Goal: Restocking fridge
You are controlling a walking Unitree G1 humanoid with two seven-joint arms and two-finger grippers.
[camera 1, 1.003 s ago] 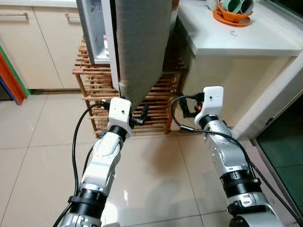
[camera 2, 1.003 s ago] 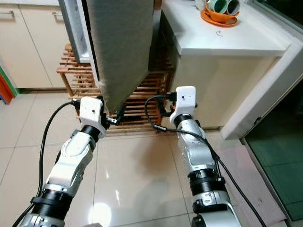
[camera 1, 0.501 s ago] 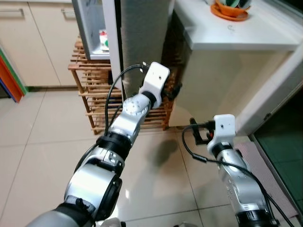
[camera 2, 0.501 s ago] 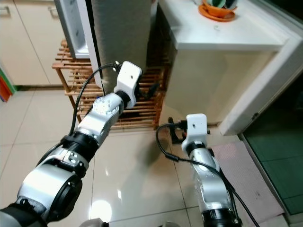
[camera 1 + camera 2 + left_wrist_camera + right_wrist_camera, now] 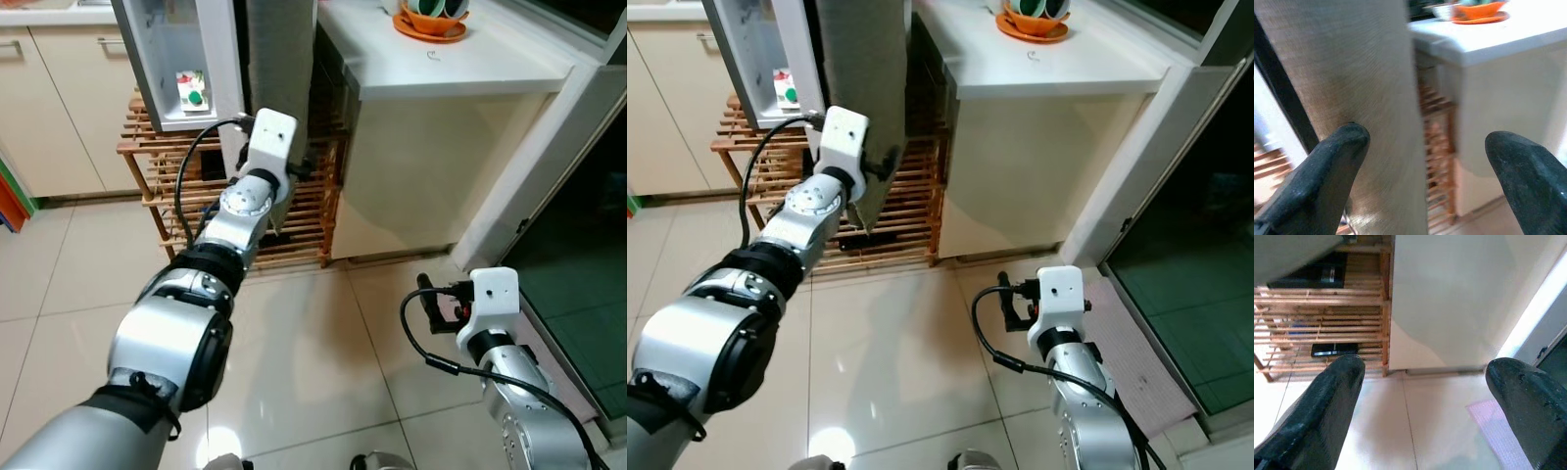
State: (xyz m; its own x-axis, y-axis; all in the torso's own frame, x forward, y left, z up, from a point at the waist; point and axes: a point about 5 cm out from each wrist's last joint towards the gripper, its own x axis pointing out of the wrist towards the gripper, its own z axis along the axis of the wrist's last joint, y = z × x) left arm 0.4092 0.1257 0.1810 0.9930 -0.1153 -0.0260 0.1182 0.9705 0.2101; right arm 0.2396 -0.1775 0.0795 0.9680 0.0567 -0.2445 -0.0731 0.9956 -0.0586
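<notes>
The fridge door (image 5: pixel 279 59) stands open with its edge towards me, grey outer face on the right. Its white inner shelf (image 5: pixel 162 93) on the left holds a small carton (image 5: pixel 191 88). My left arm stretches forward. The left gripper (image 5: pixel 297 168) is open, close against the lower part of the grey face. In the left wrist view the grey door (image 5: pixel 1352 73) lies just beyond the spread fingers (image 5: pixel 1327 166). My right gripper (image 5: pixel 429 299) hangs low on the right over the floor, open with nothing in it.
A slatted wooden rack (image 5: pixel 304 215) stands under the fridge. To the right is a white counter (image 5: pixel 460 59) with an orange bowl of cups (image 5: pixel 431 18). Cream cabinets (image 5: pixel 59 98) line the left, and a pink mat (image 5: pixel 1136 362) lies by a dark glass door.
My left arm has lifted and stretched out to the door's grey face, which now looks narrower. The right arm has dropped low to the right. The camera has shifted too.
</notes>
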